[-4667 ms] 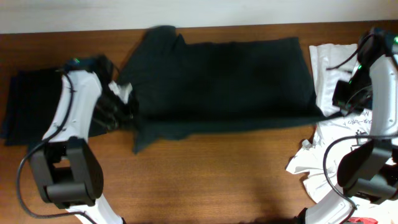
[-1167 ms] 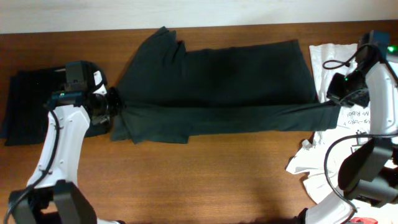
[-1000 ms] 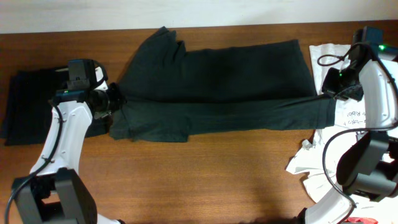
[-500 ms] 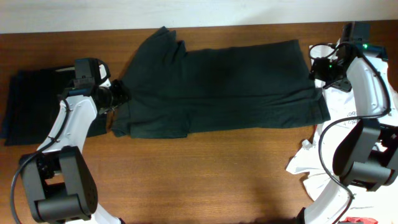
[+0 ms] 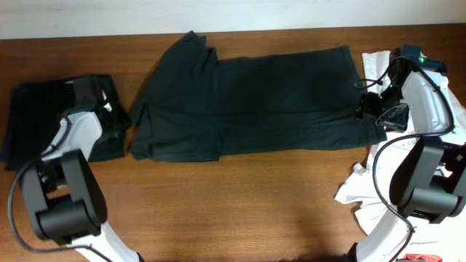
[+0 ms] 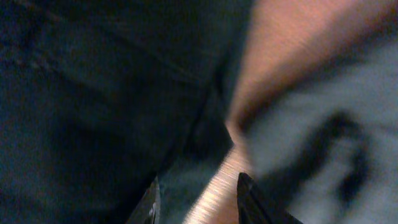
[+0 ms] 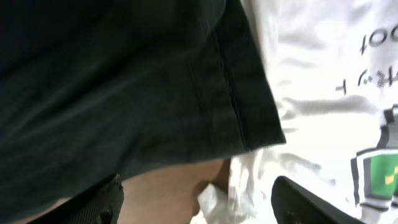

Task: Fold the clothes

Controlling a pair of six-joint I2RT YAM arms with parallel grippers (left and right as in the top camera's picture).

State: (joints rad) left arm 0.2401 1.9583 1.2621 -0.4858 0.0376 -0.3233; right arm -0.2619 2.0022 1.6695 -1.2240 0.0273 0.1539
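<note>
A black T-shirt (image 5: 255,102) lies folded lengthwise on the wooden surface (image 5: 255,211), its hem corner just ahead of the right jaws, which stand wide apart and empty beside a white printed cloth (image 7: 323,112), while near its other end the left jaws, also apart, hover over a dark folded garment (image 5: 33,124).

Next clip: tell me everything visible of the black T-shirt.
The black T-shirt lies flat across the far side of the wooden table, soft thin fabric, folded lengthwise into a long band. One sleeve pokes out at its far left corner; no print shows. Its stitched hem end meets the white garment on the right, where the right end effector hovers open.
</note>
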